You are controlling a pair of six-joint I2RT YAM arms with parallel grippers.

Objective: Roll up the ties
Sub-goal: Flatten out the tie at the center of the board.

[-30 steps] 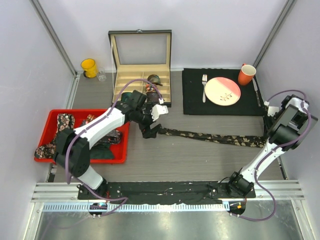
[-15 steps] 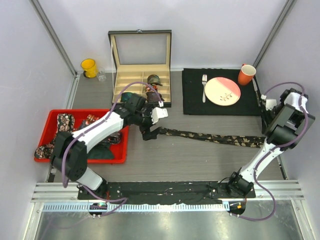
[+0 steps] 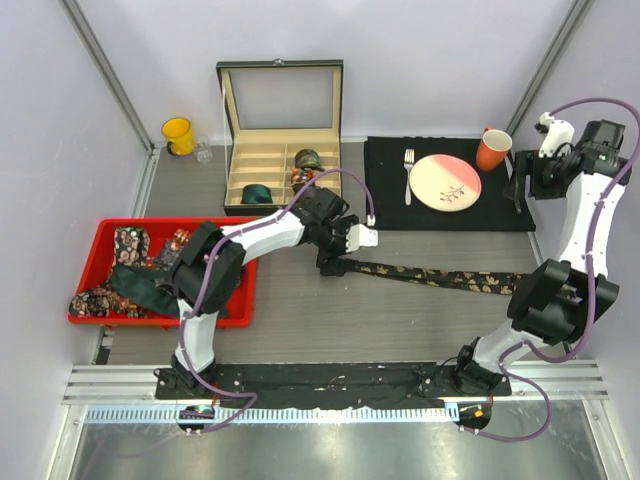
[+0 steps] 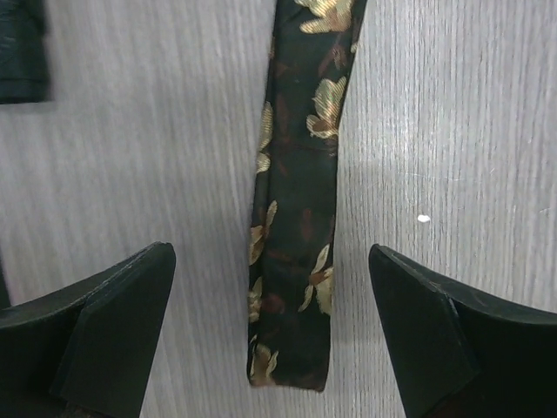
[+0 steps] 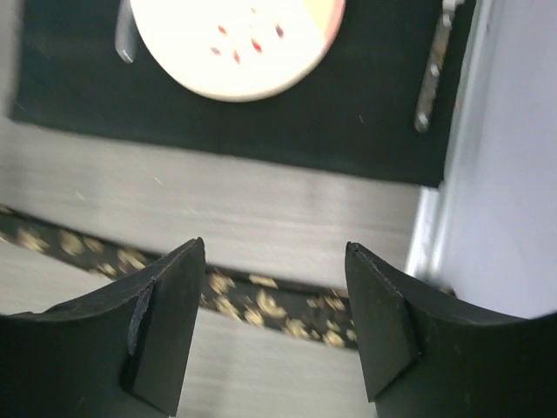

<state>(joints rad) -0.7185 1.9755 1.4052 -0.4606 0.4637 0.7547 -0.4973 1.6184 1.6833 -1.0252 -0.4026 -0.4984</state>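
Note:
One floral tie [image 3: 440, 276] lies flat and stretched across the table. Its narrow end [image 4: 291, 287] rests on the wood between the fingers of my left gripper [image 4: 270, 252], which hovers open just over it [image 3: 335, 262] without touching. My right gripper [image 3: 520, 192] is lifted high near the right wall, open and holding nothing. In the right wrist view the tie's wide part [image 5: 261, 305] shows far below the gap of that gripper [image 5: 274, 246]. Four rolled ties [image 3: 307, 158] sit in the compartment box [image 3: 240, 175]. More ties [image 3: 120, 245] lie loose in the red tray [image 3: 245, 290].
A black mat [image 3: 390, 200] at the back right carries a plate [image 3: 445, 182], a fork [image 3: 408, 175] and a knife [image 5: 432, 70]. An orange mug [image 3: 493, 150] stands at its corner, a yellow mug [image 3: 178, 135] at the back left.
My right gripper opened, let go of the tie's wide end and rose toward the back right. My left arm slid right along the table, staying over the narrow end.

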